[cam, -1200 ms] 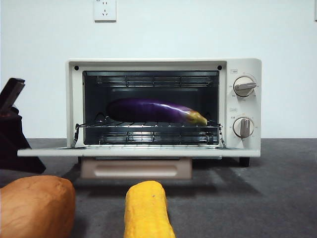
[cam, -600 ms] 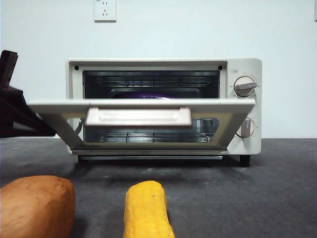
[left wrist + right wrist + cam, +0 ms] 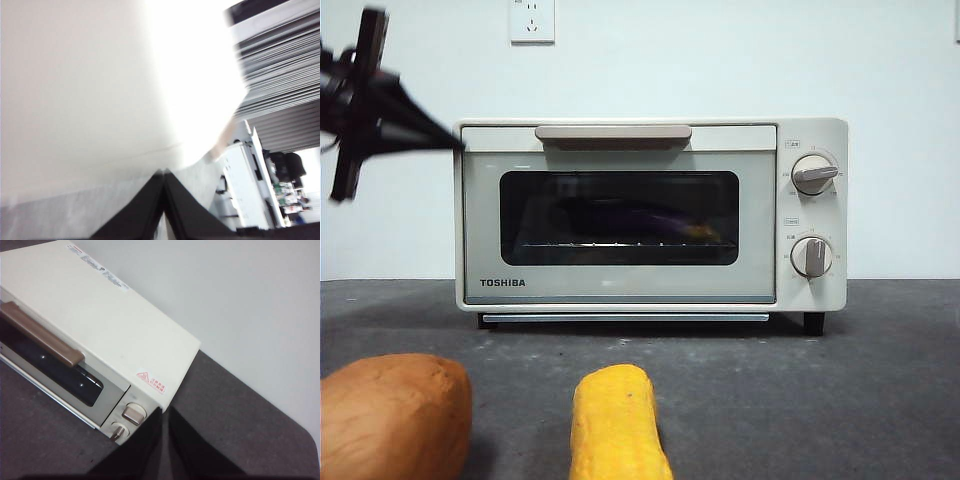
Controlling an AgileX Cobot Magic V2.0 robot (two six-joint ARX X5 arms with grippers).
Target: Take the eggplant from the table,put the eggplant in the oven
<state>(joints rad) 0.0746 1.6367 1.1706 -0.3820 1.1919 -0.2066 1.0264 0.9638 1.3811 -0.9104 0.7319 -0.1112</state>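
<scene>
Nearest the front camera, the yellow corn (image 3: 617, 425) and the sweet potato (image 3: 392, 415) are lying on the desk (image 3: 860, 400). Behind them the oven (image 3: 650, 215) is standing with its door up, and the eggplant (image 3: 640, 218) is resting inside on the rack (dimly visible through the glass). The left gripper (image 3: 365, 105), jaws together and holding nothing, is hanging at the oven's upper corner; retreating well probably means drawing away without brushing the housing. The right gripper (image 3: 165, 440), also pressed together, is waiting above.
</scene>
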